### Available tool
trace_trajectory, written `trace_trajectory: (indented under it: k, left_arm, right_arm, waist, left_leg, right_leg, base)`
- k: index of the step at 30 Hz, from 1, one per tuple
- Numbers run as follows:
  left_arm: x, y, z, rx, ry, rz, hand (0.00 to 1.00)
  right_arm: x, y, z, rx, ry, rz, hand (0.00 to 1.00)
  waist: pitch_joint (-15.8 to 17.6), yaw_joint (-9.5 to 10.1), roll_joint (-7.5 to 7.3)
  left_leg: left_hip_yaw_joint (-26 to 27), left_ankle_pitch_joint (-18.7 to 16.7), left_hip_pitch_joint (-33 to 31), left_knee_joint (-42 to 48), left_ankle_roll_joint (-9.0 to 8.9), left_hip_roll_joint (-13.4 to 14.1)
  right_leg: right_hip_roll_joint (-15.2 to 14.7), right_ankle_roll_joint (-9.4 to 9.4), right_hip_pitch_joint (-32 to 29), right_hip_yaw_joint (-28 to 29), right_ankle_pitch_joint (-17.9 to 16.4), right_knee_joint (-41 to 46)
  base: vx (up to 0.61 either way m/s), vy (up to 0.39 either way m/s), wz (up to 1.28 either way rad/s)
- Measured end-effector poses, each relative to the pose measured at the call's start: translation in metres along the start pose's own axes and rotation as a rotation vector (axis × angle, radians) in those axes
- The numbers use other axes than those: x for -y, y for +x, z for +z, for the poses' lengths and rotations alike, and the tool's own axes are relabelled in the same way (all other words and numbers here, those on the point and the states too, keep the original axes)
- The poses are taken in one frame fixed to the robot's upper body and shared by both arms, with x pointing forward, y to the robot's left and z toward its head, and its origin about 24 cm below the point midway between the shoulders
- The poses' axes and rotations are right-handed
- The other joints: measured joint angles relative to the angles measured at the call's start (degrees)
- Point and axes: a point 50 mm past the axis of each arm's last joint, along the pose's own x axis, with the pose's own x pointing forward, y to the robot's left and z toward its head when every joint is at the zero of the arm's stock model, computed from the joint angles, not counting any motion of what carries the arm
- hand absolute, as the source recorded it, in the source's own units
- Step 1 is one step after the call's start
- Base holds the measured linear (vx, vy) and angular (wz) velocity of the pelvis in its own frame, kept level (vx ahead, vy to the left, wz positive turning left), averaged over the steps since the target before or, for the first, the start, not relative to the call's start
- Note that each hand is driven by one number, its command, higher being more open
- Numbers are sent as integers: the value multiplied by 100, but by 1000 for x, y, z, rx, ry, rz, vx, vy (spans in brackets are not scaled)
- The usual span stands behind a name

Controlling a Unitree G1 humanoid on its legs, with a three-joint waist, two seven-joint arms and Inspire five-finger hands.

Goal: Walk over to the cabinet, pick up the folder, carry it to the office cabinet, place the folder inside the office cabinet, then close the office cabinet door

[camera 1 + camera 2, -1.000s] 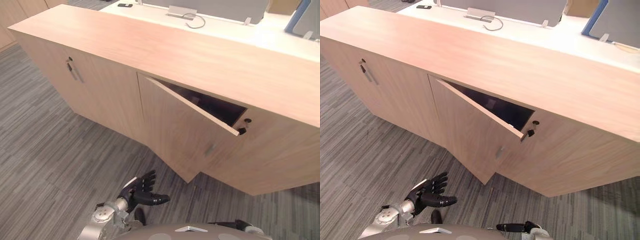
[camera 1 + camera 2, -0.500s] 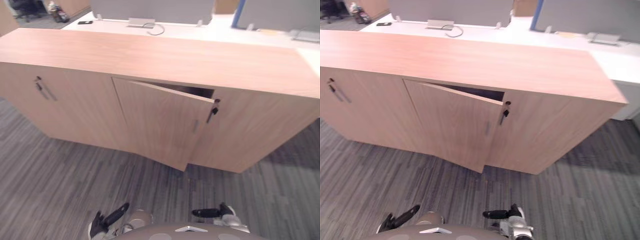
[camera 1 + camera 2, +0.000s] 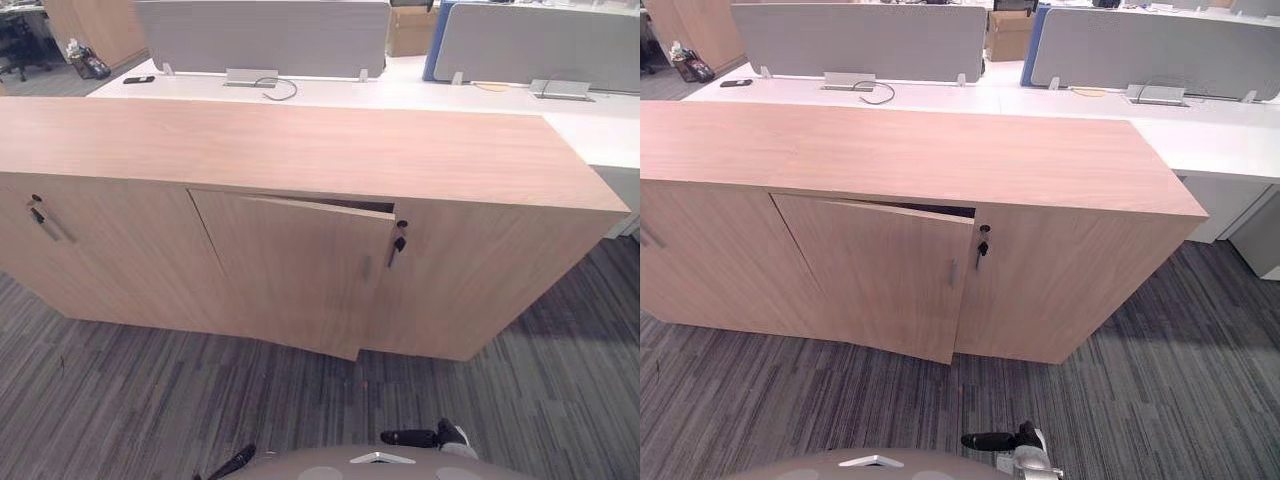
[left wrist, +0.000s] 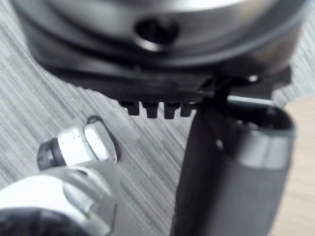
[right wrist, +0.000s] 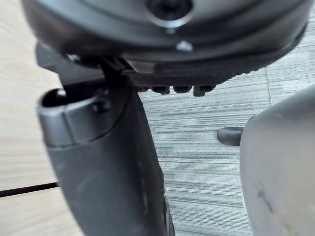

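folder: hidden. Neither hand has it. My guess is it's already inside behind the door, but I can't confirm that.
office cabinet [image 3: 300, 150]: long wood-look unit on the far side of the carpeted floor [image 3: 120, 390], with a white bench [image 3: 400, 95] behind it.
door [image 3: 290, 270]: ajar, hinged on its left. The right free edge stands proud of the front, with a dark gap along the top right.
key [image 3: 399, 240]: in the lock just right of the free edge, fob dangling. Keep fingers off it.
door handling: stiff flat panel, probably light on its hinges. The face is smooth so a hand may slide. Not fragile.
where to push: flat hand on the face by the handle [image 3: 366, 267], near the free edge for best leverage. No grip needed.
left hand [image 3: 235, 463]: low at the near edge, fingers look straight, empty.
right hand [image 3: 415, 437]: low and near, fingers stretched out straight, empty.
door vs hands: well apart, bare floor between. The free edge sits roughly straight ahead of the right hand; the left hand is off to the left of it.
step: door closing is what's left, I'd say. It needs to step in first.
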Motion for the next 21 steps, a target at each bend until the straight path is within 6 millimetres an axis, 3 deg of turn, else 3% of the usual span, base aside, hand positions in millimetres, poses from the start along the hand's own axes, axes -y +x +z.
trace_trajectory:
  k: [5, 12, 21]
  left_arm:
    - [0, 2, 9, 18, 44, -13, 100]
    - [8, 5, 28, 87, 373, -33, 100]
    - [17, 6, 36, 123, 584, -78, 100]
  right_arm:
    - [-3, 0, -2, -19, 16, 19, 100]
    - [-5, 0, -3, -21, 11, 39, 100]
    - [-6, 0, 1, 5, -5, 43, 100]
  waist:
    - [-17, -7, -90]
    - [26, -38, -151]
    - [40, -143, -175]
  left_leg:
    - [132, -35, 75, 15, 59, -53]
    - [256, -70, 63, 109, 46, -35]
    - [372, -143, 59, 209, 16, -16]
  right_leg:
    - [-55, 1, -5, 21, 1, 39]
    - [-41, 35, -117, 83, 2, 152]
    - [-23, 92, -129, 210, 38, 95]
  base:
    - [-10, 57, -15]
    - [-74, 24, -8]
    - [-32, 25, -8]
